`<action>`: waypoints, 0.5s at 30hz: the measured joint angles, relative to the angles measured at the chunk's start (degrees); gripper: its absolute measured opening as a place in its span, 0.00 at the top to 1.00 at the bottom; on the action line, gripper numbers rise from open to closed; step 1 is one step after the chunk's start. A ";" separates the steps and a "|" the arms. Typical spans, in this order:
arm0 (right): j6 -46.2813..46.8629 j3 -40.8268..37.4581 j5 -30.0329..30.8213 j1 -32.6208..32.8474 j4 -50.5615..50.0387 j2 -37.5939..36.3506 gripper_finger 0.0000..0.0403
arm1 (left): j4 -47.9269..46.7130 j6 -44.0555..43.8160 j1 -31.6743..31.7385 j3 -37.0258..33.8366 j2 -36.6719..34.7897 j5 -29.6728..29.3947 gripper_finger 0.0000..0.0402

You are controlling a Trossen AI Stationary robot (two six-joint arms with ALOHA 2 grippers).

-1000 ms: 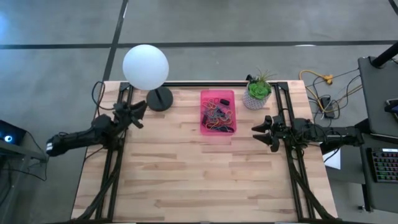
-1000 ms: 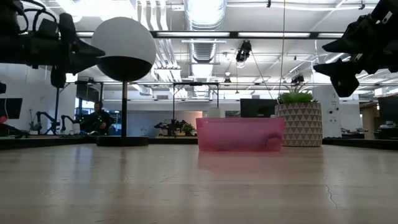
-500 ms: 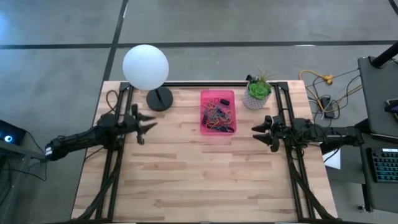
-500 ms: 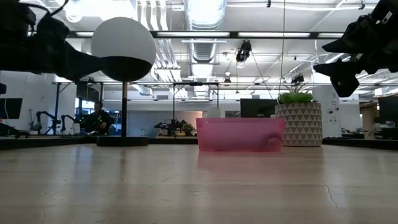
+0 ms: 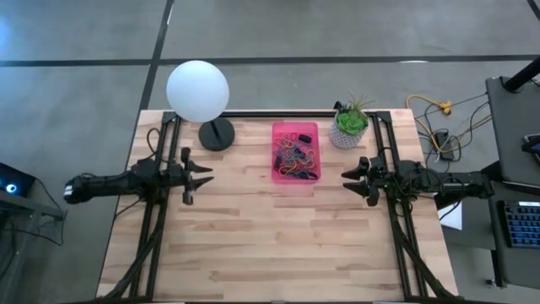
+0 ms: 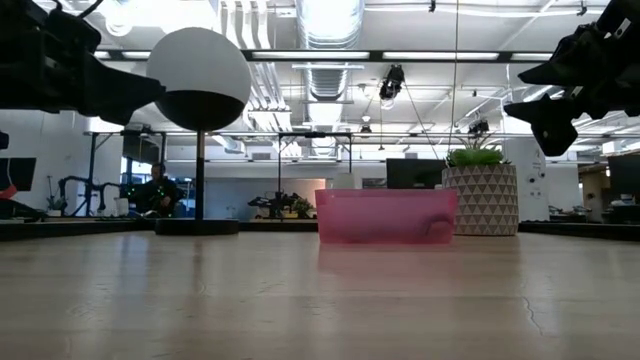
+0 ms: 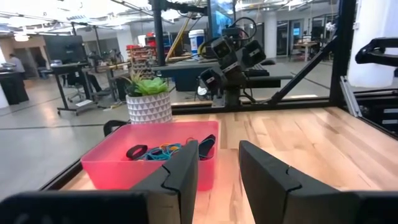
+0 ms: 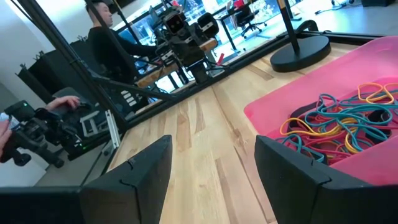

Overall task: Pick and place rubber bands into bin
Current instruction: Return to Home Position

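The pink bin (image 5: 295, 151) stands on the table at the far middle, with several rubber bands (image 5: 295, 157) in red, orange, yellow, teal and black lying inside it; they also show in the right wrist view (image 8: 336, 127) and the left wrist view (image 7: 163, 150). My left gripper (image 5: 202, 175) is open and empty, held above the table left of the bin. My right gripper (image 5: 351, 179) is open and empty, held above the table right of the bin.
A lamp with a white globe (image 5: 197, 91) and a black round base (image 5: 217, 134) stands at the far left. A white pot with a green plant (image 5: 349, 127) stands right of the bin. People show in the room beyond the table (image 8: 109, 37).
My left gripper has swung toward the table's near edge and a little toward the bin, away from the lamp base, and has turned level so that it points at the table's right. My right gripper has kept still.
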 joint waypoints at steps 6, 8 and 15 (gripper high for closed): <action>0.00 0.00 0.00 0.00 0.00 0.00 0.47 | 0.43 0.00 -0.51 0.00 0.03 -0.11 0.75; 0.00 0.00 0.00 0.00 -0.01 0.00 0.47 | 0.44 0.00 -0.51 0.00 0.66 -0.11 0.75; 0.00 0.00 0.02 0.00 0.00 0.00 0.47 | 0.81 0.00 -0.47 0.00 2.21 -0.11 0.75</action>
